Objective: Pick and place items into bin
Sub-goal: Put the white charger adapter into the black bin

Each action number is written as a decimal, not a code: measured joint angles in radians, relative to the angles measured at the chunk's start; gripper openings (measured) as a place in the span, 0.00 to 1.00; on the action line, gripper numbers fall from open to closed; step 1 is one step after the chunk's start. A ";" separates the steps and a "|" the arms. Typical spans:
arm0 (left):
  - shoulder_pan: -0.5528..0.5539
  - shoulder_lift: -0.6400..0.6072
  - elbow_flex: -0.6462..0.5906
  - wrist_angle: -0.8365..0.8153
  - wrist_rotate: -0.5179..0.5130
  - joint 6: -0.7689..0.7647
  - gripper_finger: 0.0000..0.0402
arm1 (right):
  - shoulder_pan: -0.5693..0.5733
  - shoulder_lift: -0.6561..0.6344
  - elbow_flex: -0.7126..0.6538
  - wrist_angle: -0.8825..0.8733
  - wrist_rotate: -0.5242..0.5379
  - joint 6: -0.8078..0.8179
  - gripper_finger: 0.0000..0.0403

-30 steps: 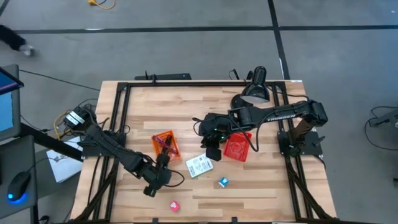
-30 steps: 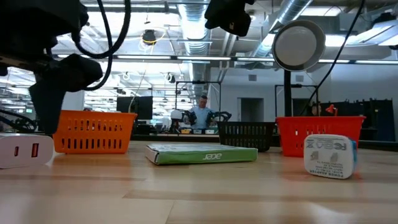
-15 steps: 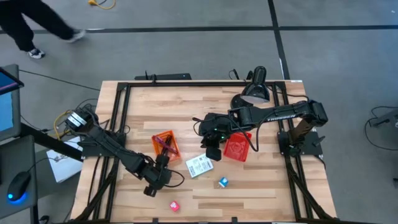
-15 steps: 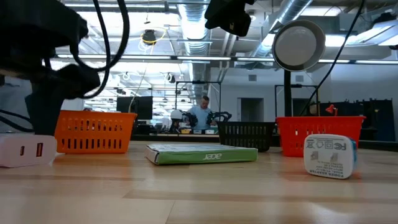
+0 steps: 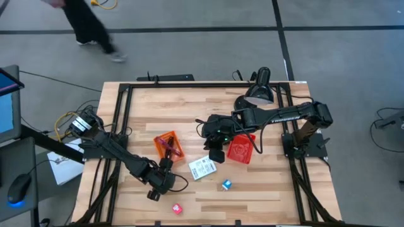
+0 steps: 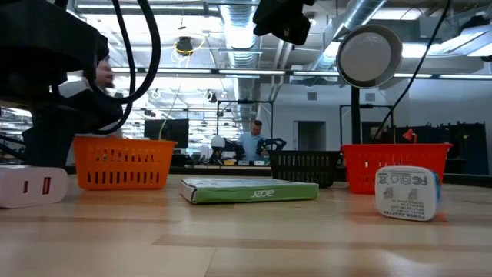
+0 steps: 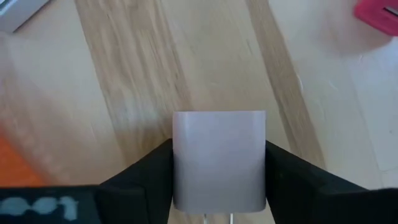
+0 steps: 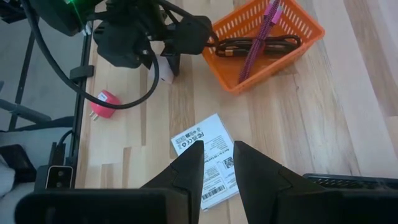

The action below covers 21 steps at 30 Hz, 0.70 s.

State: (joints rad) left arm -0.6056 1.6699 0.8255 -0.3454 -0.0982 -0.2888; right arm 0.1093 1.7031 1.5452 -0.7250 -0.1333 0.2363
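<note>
My left gripper (image 5: 163,178) is near the table's near-left, below the orange bin (image 5: 168,145), shut on a white charger block (image 7: 219,158). The block also shows at the left of the low view (image 6: 27,188), low at the tabletop. The bin holds a purple pen-like tool (image 8: 261,34) and a dark cable. My right gripper (image 5: 215,153) is open and empty, hovering above the white card-like packet (image 5: 202,168), which lies flat. A pink cube (image 5: 177,208) and a blue cube (image 5: 226,185) rest on the table near its near edge. My left gripper pinches the white charger block by two opposite sides (image 7: 177,162) between its two fingers (image 7: 152,177). The fingers point down from above. The block sits low at the tabletop; I cannot tell whether it is lifted clear.
A red bin (image 5: 240,149) stands right of my right gripper. A black desk lamp (image 5: 259,93) stands at the far right. A person walks on the floor beyond the far edge (image 5: 88,25). Bare wood lies at the table's far left and near right.
My left gripper has lowered slightly around the white charger block, which shows in about the same place in the low view. A person has walked across the floor beyond the table's far edge. My right gripper has kept still.
</note>
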 joint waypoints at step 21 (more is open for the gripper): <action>0.219 0.002 0.411 -0.211 -0.349 0.369 0.48 | 0.029 -0.265 0.000 -0.223 0.002 0.026 0.20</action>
State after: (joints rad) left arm -0.3862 1.6722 1.2363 -0.5559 -0.4469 0.0802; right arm 0.1383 1.4385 1.5448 -0.9477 -0.1314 0.2619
